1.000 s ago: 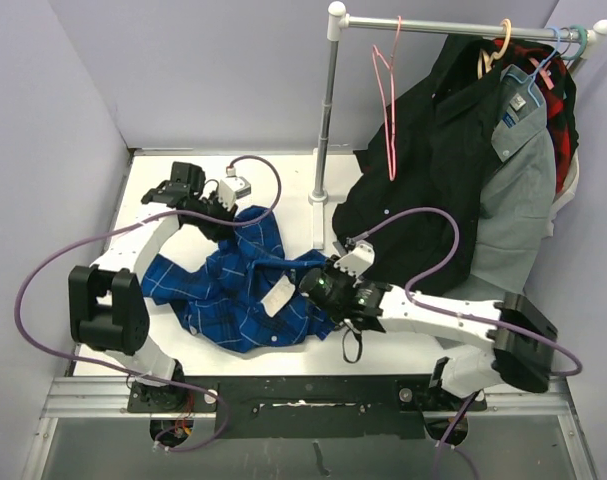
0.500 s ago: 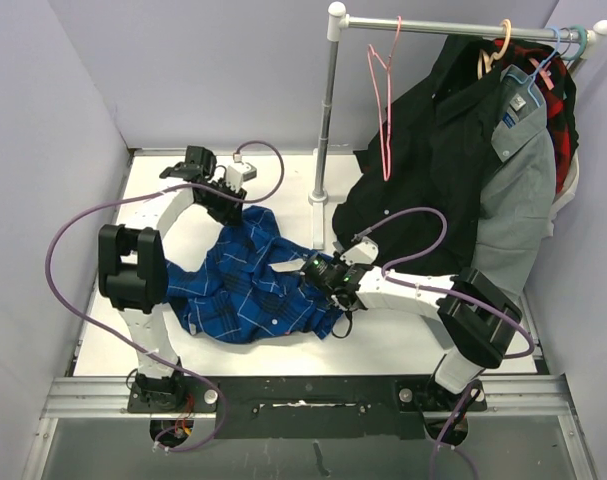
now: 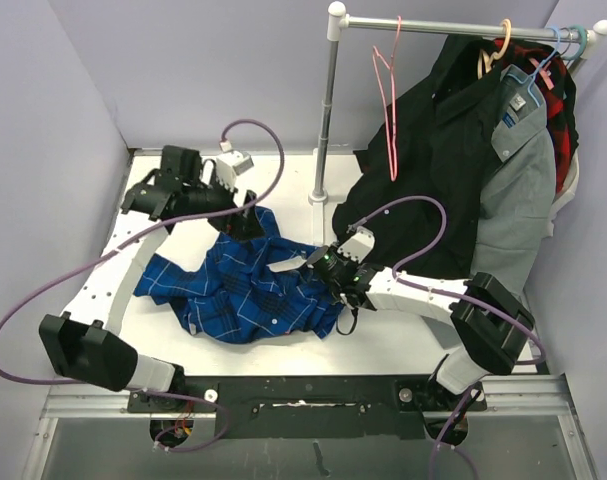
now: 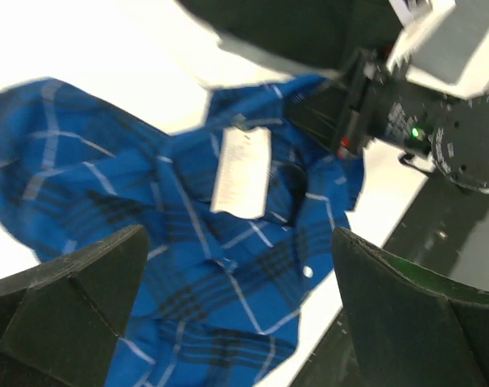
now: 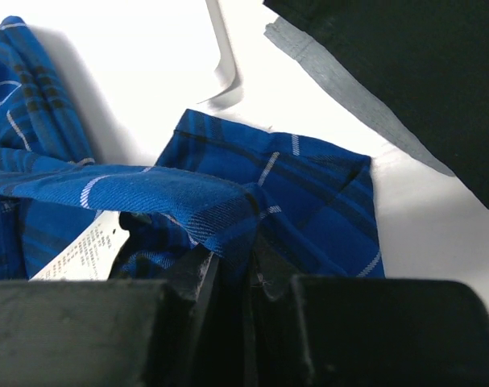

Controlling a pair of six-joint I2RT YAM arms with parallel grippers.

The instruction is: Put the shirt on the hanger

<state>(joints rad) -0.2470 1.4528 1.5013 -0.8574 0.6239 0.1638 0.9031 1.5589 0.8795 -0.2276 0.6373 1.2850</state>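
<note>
While the right gripper (image 5: 236, 262) pinches the shirt (image 3: 248, 290), the left gripper (image 4: 238, 242), spread empty above it, should close on a single edge layer.

Bright, even overhead light; the white worktop (image 3: 403, 345) nearly blows out in both wrist views. Soft shadows edge the shirt (image 3: 243, 295). Left wrist view blurred in part; right wrist sharp on cloth, foreground dark

Lavender walls (image 3: 203, 70) enclose a white table (image 3: 383, 345) and clothes rail (image 3: 443, 27).
</note>
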